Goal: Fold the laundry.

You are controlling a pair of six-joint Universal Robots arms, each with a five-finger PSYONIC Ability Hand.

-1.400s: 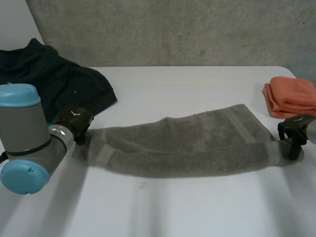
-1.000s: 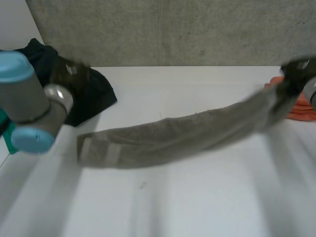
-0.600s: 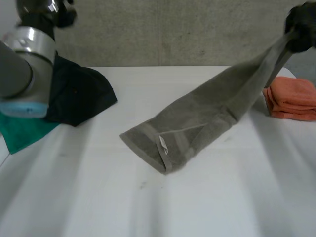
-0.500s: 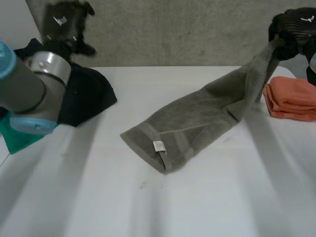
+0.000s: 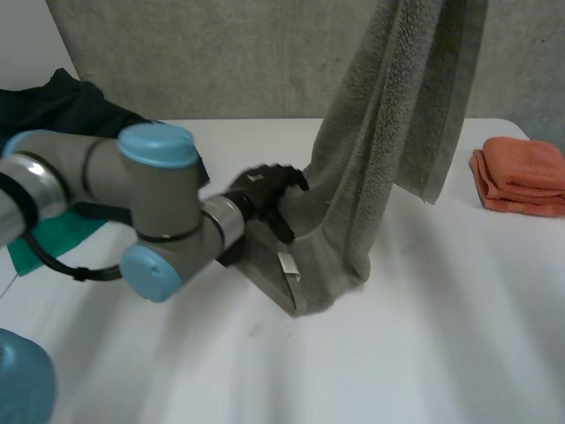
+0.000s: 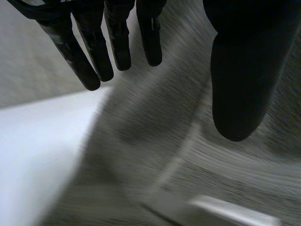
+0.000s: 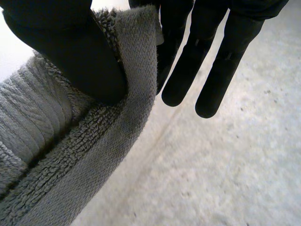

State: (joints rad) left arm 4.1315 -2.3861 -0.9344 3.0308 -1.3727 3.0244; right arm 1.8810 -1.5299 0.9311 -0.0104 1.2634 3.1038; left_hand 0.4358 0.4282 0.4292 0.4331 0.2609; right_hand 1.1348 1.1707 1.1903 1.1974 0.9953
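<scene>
"Where is the grey towel [image 5: 388, 132]?"

"It hangs up high. Its bottom end lies on the white table [image 5: 424, 353]."

"What holds it?"

"The right hand [image 7: 56, 47] pinches the towel's edge with its thumb."

"And the left hand [image 5: 265, 190]?"

"Its fingers are straight and spread, right by the towel's bottom end. They hold nothing."

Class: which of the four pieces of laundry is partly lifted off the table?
The grey terry towel: it hangs upright, lower end on the white table. The folded orange towel, dark garment and green cloth all lie down.
</scene>
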